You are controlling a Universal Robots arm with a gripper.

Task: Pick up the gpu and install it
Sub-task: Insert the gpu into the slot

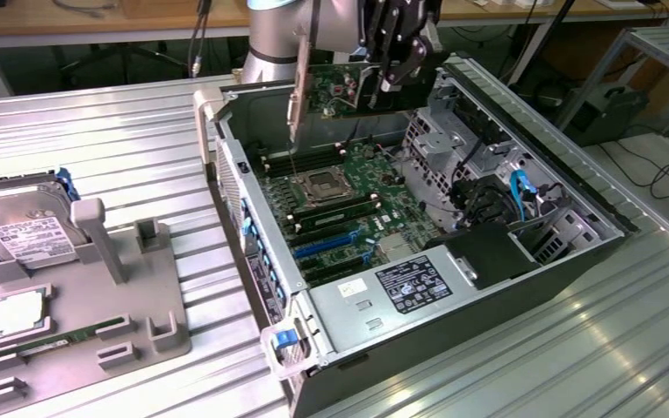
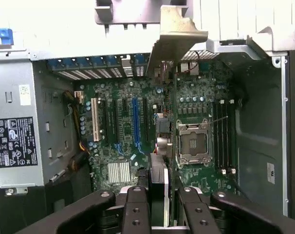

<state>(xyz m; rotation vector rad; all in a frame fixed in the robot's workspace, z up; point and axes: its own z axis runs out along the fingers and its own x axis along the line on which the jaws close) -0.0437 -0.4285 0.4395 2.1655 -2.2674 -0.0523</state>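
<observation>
The desk (image 1: 114, 139) is made of ribbed silver metal panels. Behind it runs a wooden bench with cables hanging below, and a metal rack (image 1: 660, 61) stands at the exterior view's right over loose cables on the floor. At the exterior view's left a grey holder (image 1: 137, 305) carries a hard drive (image 1: 21, 231) standing tilted, a processor chip (image 1: 17, 313) lying flat and a narrow memory stick (image 1: 62, 341).

In the middle of the desk an open computer case (image 1: 596, 218) lies on its side. Its motherboard (image 1: 347, 205) faces up, with the empty processor socket (image 1: 325, 185) near the far end and the power supply (image 1: 399, 287) at the near end.

The gpu (image 1: 341, 87) hangs in the air above the far end of the case, clear of the motherboard. It stands on edge, with its pale bracket (image 1: 300, 83) toward the exterior view's left. The pincer (image 1: 390, 77) comes down from above and sits at the card's upper edge.

In the wrist view the gpu (image 2: 159, 178) runs edge-on away from the pincer (image 2: 158, 202). Its bracket (image 2: 179, 34) is at the far end, over the rear slot openings of the case.

The pincer is partly closed, its two black fingers (image 2: 136, 209) pressed against the card's two faces and pinching the gpu between them.
</observation>
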